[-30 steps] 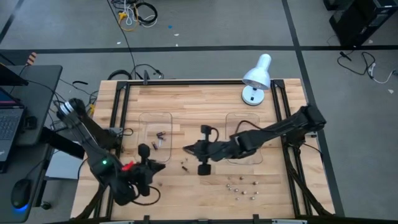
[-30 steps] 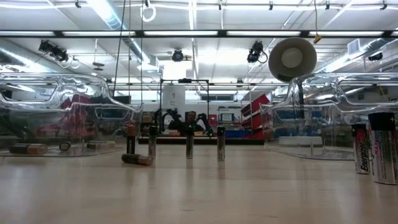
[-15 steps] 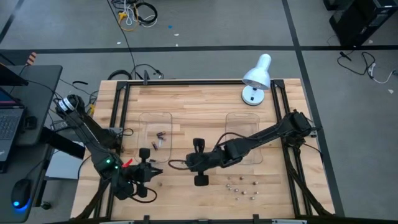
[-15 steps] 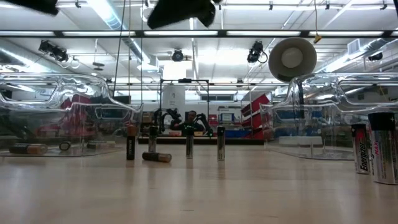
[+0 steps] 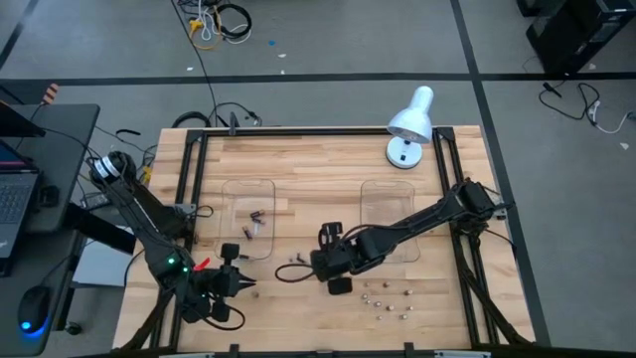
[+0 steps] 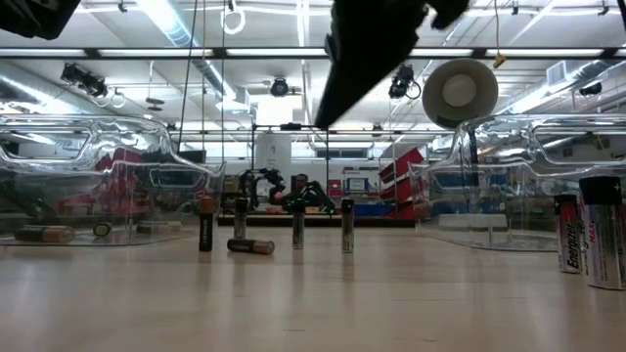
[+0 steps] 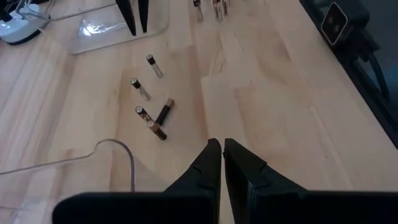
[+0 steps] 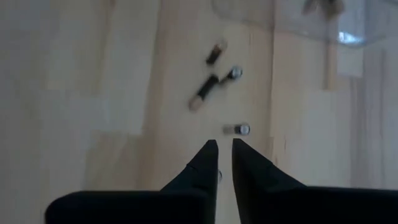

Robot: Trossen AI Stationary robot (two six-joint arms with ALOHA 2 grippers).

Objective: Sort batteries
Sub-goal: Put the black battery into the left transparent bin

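A small group of batteries (image 5: pixel 295 263) stands and lies on the wood between the two clear trays. In the low view several stand upright (image 6: pixel 298 225) and one dark battery (image 6: pixel 251 246) lies on its side. My right gripper (image 5: pixel 325 259) hovers over this group with a narrow gap between its fingers (image 8: pixel 222 146); the nearest battery (image 8: pixel 238 129) sits just beyond the tips. My left gripper (image 5: pixel 241 283) is shut (image 7: pixel 219 148) near the table's near-left edge, short of the group (image 7: pixel 151 118). A few batteries (image 5: pixel 253 221) lie in the left tray. Silver batteries (image 5: pixel 386 296) are scattered near the near edge.
The left clear tray (image 5: pixel 234 189) and the right clear tray (image 5: pixel 383 194) flank the middle of the table. A white desk lamp (image 5: pixel 409 127) stands at the far right. Two big batteries (image 6: pixel 587 240) stand close to the low camera. Wood lies between the trays.
My right gripper has swung from beside the right tray toward the near edge and come down over the group of batteries. The dark battery lying on its side has rolled a little along the table. My left gripper has drawn back slightly toward the near edge.
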